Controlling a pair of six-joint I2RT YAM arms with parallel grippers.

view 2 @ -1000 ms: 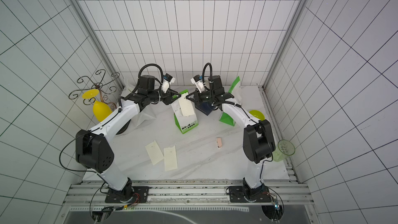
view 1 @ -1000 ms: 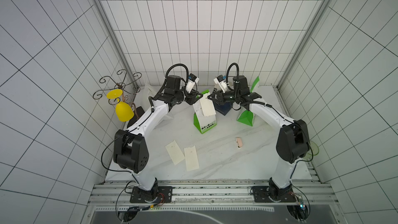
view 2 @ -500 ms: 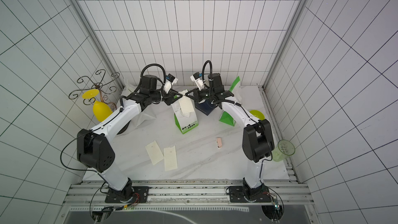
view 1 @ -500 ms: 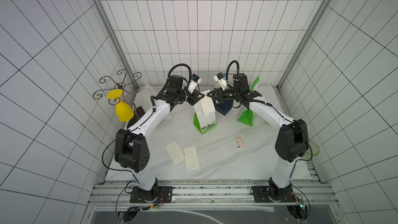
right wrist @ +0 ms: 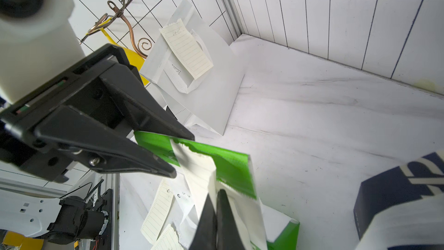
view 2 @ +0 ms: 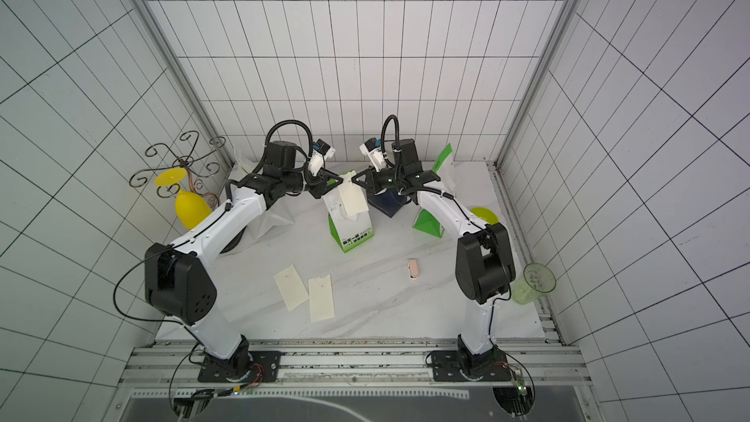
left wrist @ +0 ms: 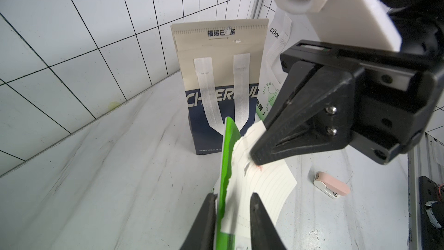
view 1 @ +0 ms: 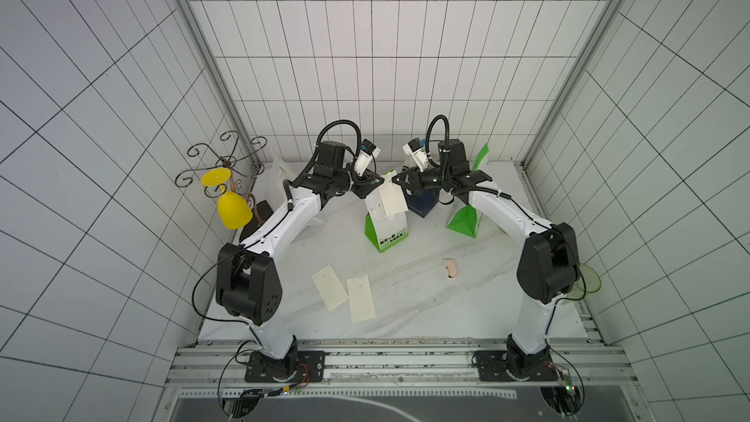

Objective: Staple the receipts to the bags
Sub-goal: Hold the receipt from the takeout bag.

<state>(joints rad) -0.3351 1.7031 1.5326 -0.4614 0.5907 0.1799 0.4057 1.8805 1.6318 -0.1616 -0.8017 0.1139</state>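
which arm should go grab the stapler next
Right, probably: the stapler lies on its side, and the left gripper straddles the rim of the green bag and the receipt the right gripper pinches, so it could take over.

Back row is looking cramped: plain white paper bag [view 2: 276, 221], green-and-white paper bag [view 1: 387, 233], navy paper bag [view 1: 424, 205] and another green-and-white bag [view 1: 460, 221] are lining it. The left gripper [view 1: 375, 187], right gripper [view 1: 395, 180] and a dangling cream paper receipt [view 1: 393, 201] are blocking the centre bag's top. Front of the white marble tabletop [view 1: 426, 310] is lying open, only two flat receipts [view 1: 329, 287] and a pink stapler [view 1: 449, 274] sitting there.
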